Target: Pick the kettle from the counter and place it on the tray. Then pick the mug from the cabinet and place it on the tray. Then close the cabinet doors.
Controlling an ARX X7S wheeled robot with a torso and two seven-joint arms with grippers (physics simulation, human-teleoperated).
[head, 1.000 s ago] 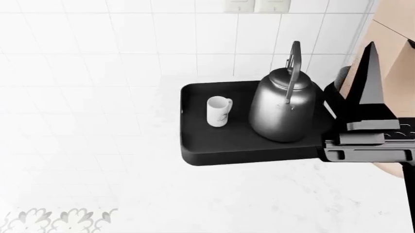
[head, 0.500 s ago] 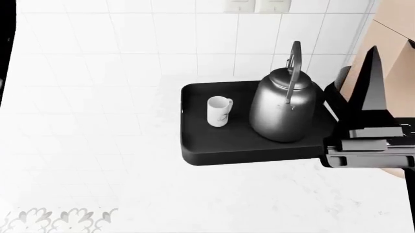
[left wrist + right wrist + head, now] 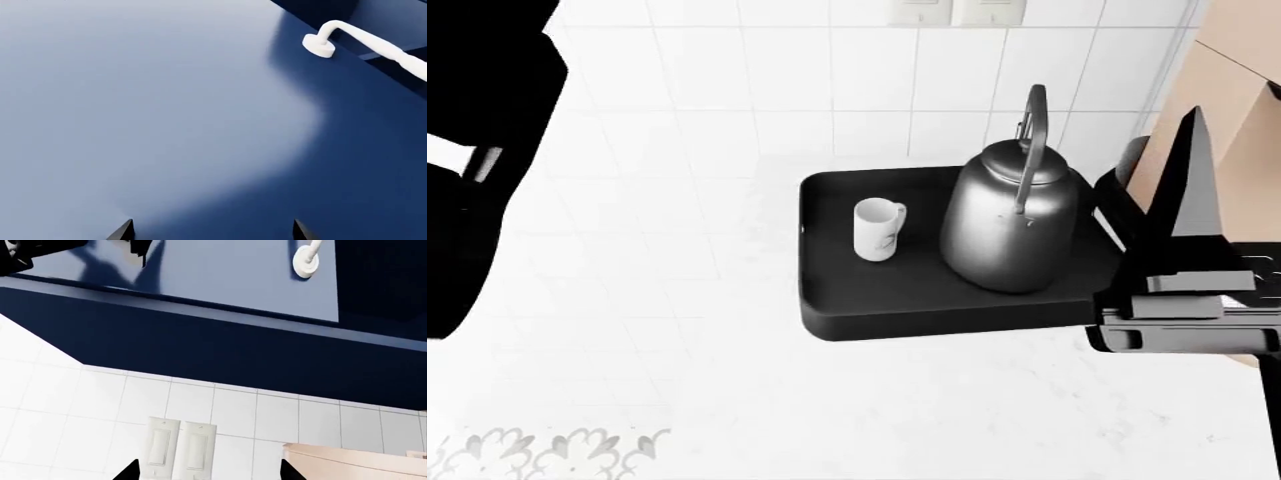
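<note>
Left arm (image 3: 481, 170) has risen into upper left of frame, fingers spread, nearing navy door (image 3: 153, 115), probably to shut it; kettle (image 3: 1014, 220) and mug (image 3: 877, 229) sit on tray (image 3: 841, 300). Right gripper (image 3: 208, 471) open, idle.

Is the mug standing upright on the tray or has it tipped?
Upright: the mug stands on the tray, open rim up, apart from the kettle.

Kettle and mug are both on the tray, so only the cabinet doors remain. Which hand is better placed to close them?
Probably the left hand: its camera looks straight at the blue cabinet door, with the white handle near. The right hand sees the cabinet from farther.
</note>
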